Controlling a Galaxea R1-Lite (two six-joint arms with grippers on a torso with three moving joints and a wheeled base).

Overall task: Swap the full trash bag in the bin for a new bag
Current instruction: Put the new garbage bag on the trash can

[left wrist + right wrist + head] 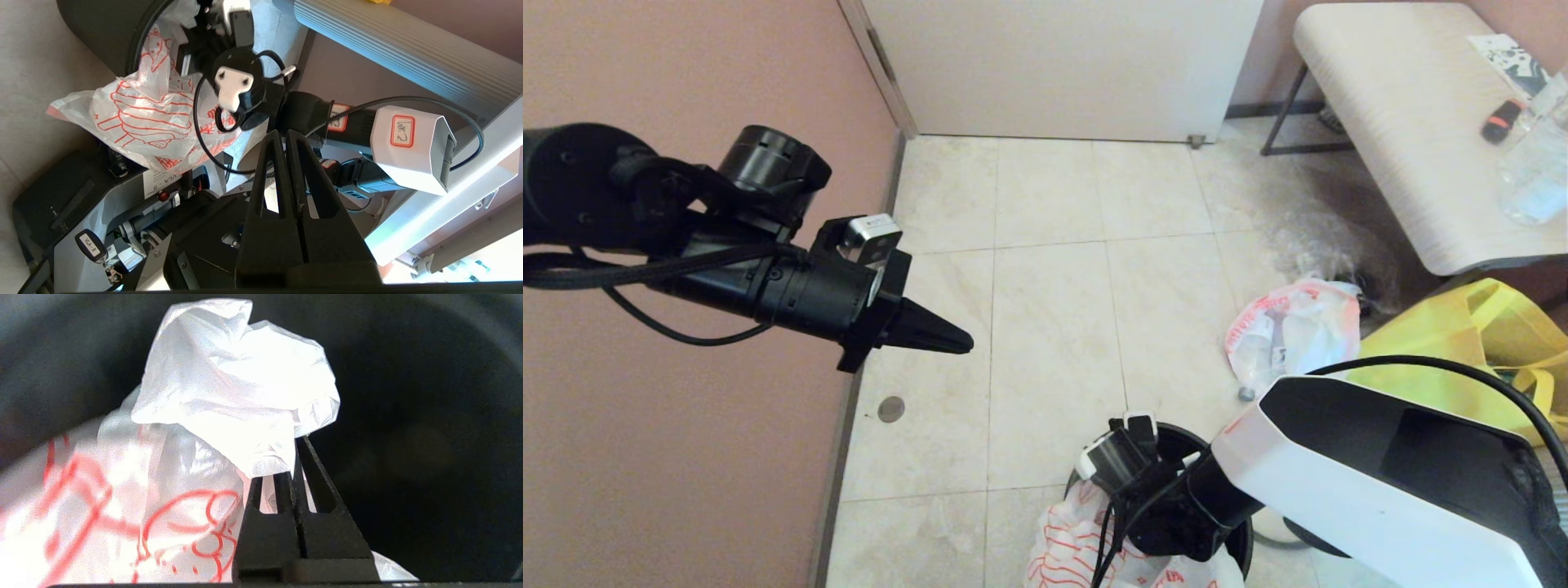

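The bin (1186,433) stands on the floor at the bottom centre of the head view. My right arm reaches down into it. The right gripper (296,457) is shut on a bunched fold of the new bag (229,396), with the bin's dark inner wall (408,416) around it. The rest of the new bag (1070,547), with its red figure drawing, hangs over the bin's near left rim. The full trash bag (1290,327) lies on the tiles to the right of the bin. My left gripper (964,343) hangs shut and empty, high on the left.
A yellow fabric tote (1462,343) lies beside the full bag. At the back right a pale bench (1405,131) holds small items. A pink wall (686,408) runs down the left, with a white door (1062,65) at the back. Bare tiles (1054,269) lie between.
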